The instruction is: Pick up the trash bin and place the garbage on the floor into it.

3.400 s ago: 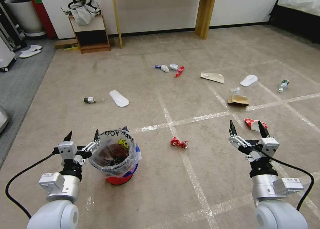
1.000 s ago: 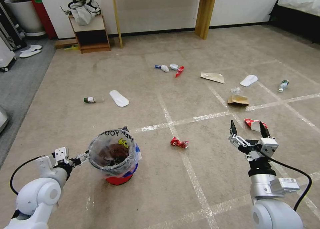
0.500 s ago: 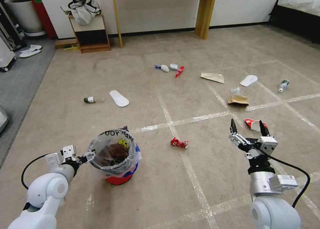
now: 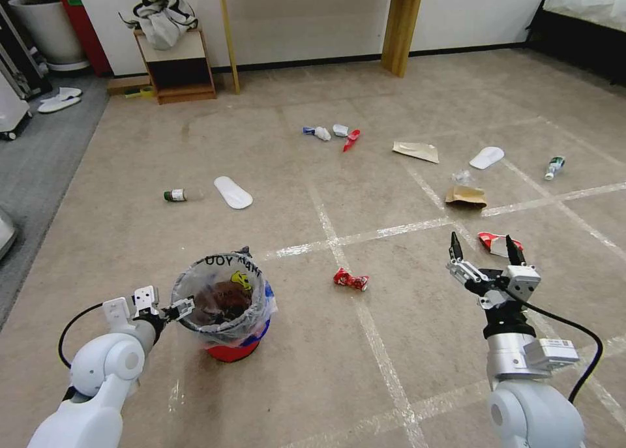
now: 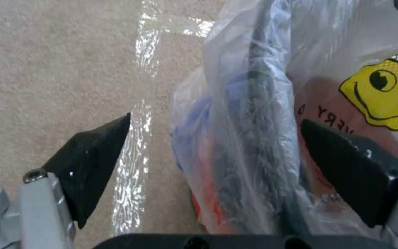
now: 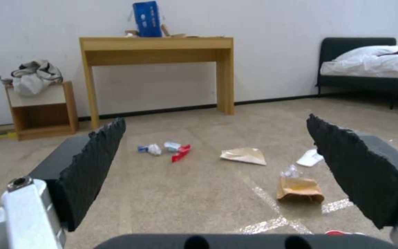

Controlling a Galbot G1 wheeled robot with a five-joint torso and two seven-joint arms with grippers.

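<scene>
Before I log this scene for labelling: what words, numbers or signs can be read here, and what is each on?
"UOY" and a partly hidden next word, black letters seen back to front: on the clear bag lining the trash bin.
"ERY", part of a cut-off word, by a yellow smiley face: on the same bag.
Green labels on the two bottles: too small to read.
Blue box on the wooden desk: print too blurred.

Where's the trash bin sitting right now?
In the head view the trash bin stands on the carpet at lower left, its rim between the open left gripper's fingers, a red wrapper to its right.
</scene>
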